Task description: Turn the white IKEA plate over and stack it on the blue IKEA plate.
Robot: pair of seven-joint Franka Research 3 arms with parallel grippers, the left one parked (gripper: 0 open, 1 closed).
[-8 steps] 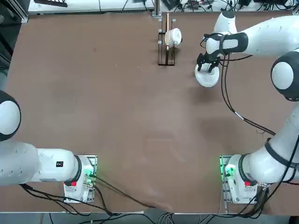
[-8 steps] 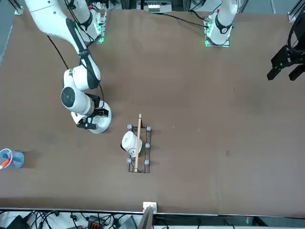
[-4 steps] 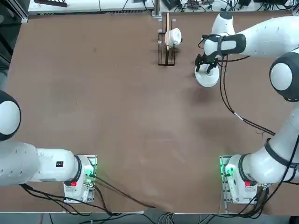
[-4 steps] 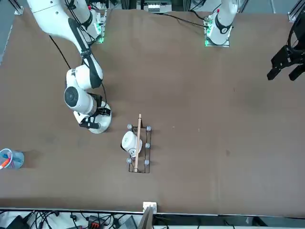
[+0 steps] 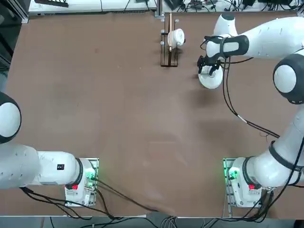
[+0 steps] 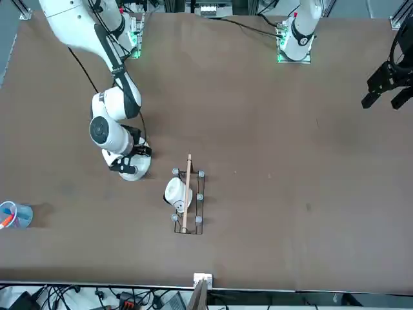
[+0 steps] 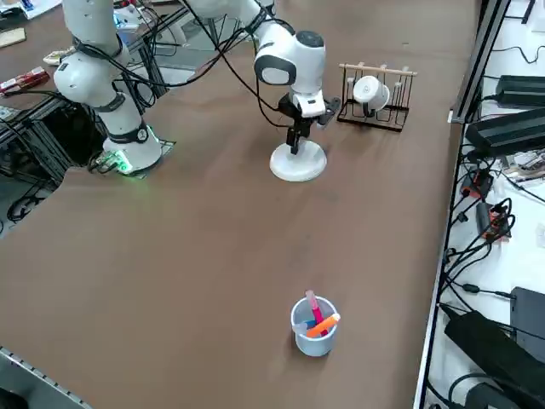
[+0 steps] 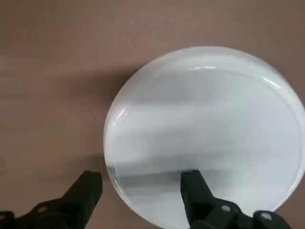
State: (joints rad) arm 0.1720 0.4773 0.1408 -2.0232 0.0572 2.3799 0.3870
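Blue IKEA plate hidden — white IKEA plate (image 8: 205, 133) cut off by frame edge.

Right gripper (image 8: 141, 183) low at table's far side, fingers apart.

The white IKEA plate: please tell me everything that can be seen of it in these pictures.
The white IKEA plate is small, round and looks like glossy plastic. It lies flat with its plain, smooth side up, on the brown table, near the wooden rack with a white cup. No blue plate shows under or beside it. The right gripper is open at its edge, one finger over the plate, the other over the table outside the rim. Whether they touch it cannot be told.
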